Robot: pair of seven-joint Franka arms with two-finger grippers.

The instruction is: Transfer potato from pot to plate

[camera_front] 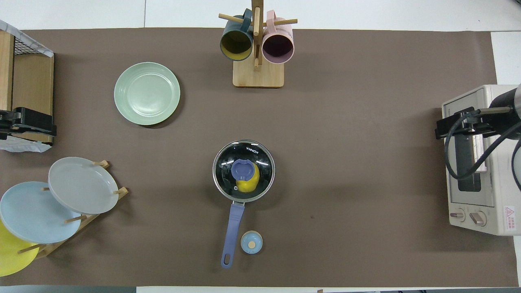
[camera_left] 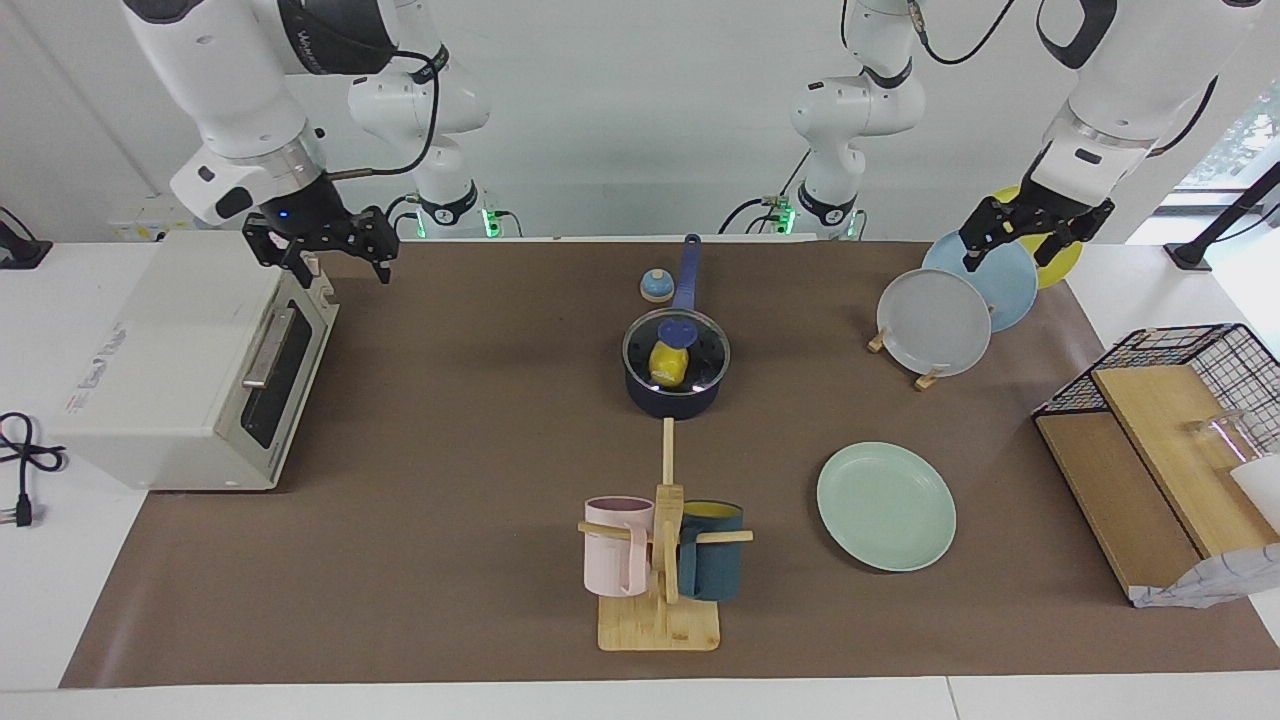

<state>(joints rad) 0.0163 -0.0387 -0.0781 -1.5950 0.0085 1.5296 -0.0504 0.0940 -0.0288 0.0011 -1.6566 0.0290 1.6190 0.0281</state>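
The dark navy pot (camera_left: 676, 392) stands mid-table with its long blue handle (camera_front: 232, 233) pointing toward the robots. A glass lid with a blue knob (camera_front: 243, 170) covers it. The yellow potato (camera_left: 667, 366) lies inside, under the lid, and also shows in the overhead view (camera_front: 249, 184). The mint-green plate (camera_left: 886, 506) lies bare, farther from the robots, toward the left arm's end (camera_front: 147, 93). My right gripper (camera_left: 343, 266) hangs open and empty over the toaster oven's edge (camera_front: 458, 124). My left gripper (camera_left: 1008, 253) hangs open and empty over the plate rack (camera_front: 30, 122).
A white toaster oven (camera_left: 190, 360) stands at the right arm's end. A rack holds grey (camera_left: 933, 322), light-blue and yellow plates. A mug tree (camera_left: 662, 560) holds a pink and a teal mug. A small blue timer (camera_left: 656, 286) sits beside the pot handle. A wire basket with wooden boards (camera_left: 1160, 440) stands at the left arm's end.
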